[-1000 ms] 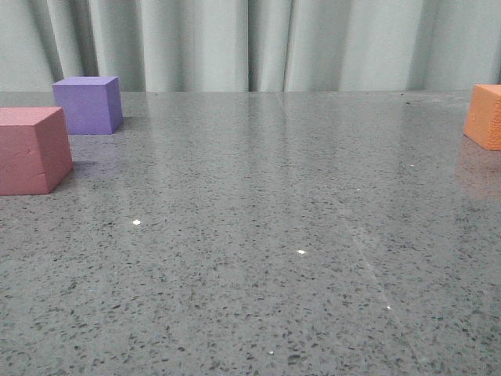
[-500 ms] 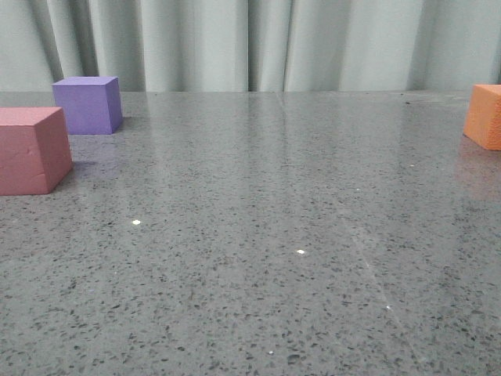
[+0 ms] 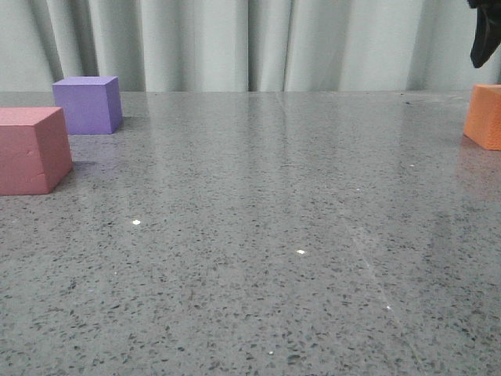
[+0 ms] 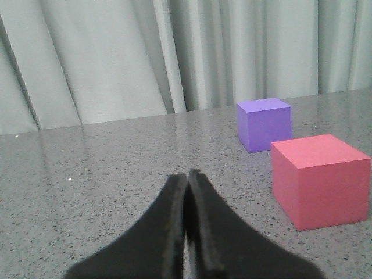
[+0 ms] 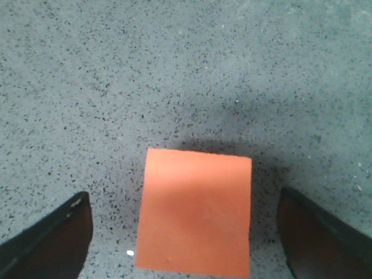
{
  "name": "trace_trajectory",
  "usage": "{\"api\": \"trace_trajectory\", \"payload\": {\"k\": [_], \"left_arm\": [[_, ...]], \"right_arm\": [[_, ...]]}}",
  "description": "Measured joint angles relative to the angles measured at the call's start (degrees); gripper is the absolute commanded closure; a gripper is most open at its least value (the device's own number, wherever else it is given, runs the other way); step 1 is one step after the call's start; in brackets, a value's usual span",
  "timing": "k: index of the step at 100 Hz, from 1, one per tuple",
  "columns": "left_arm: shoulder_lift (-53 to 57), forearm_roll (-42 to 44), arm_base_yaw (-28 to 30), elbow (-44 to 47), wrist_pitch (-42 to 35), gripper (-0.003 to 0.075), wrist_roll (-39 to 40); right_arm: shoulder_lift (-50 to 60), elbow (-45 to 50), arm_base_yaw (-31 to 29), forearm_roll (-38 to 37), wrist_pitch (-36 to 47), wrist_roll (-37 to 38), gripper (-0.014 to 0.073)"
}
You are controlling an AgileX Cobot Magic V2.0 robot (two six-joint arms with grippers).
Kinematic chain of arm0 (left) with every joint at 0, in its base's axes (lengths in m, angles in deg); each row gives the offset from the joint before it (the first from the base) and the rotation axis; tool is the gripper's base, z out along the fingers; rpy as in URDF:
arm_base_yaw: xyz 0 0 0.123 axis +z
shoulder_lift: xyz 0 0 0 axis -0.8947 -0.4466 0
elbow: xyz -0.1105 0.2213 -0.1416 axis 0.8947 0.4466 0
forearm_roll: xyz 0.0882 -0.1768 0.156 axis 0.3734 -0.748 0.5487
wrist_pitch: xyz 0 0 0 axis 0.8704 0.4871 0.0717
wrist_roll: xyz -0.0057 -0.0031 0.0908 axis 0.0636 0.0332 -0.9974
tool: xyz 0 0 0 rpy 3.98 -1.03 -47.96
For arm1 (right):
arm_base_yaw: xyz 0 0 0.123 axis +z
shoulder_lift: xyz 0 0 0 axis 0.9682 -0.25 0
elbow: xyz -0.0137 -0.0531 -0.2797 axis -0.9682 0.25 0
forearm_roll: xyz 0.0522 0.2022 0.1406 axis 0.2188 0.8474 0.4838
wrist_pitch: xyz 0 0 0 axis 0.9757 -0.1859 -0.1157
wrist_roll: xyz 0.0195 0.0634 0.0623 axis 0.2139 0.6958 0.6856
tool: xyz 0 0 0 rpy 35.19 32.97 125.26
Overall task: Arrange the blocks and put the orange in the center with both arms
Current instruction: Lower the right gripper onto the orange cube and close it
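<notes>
The orange cube [image 3: 486,116] sits at the table's far right edge of the front view. My right gripper [image 5: 183,203] hovers above it, open, one finger on each side of the cube [image 5: 196,212], not touching it. Part of that arm [image 3: 485,31] shows at the top right of the front view. The purple cube [image 3: 88,104] stands at the back left, the pinkish-red cube [image 3: 31,149] just in front of it. My left gripper [image 4: 187,174] is shut and empty, low over the table, with the pinkish-red cube [image 4: 319,179] and the purple cube [image 4: 264,123] ahead and to one side.
The grey speckled table [image 3: 258,219] stretches between the cubes. A pale curtain [image 3: 250,43] hangs behind its far edge.
The right arm has come into the front view at the top right, above the orange cube. The orange cube sits in the same place as a second ago. The other cubes have not moved.
</notes>
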Motion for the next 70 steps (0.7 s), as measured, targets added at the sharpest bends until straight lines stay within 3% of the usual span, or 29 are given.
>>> {"api": "trace_trajectory", "payload": {"k": [58,70], "left_arm": [[0.0,0.0,0.0,0.0,0.0,0.0739,0.0],[0.0,0.0,0.0,0.0,0.0,0.0739,0.0]], "right_arm": [[-7.1,-0.2,-1.2,-0.1,0.8,-0.1,-0.0042],[-8.4,-0.2,-1.2,0.0,0.9,-0.1,-0.0003]]}}
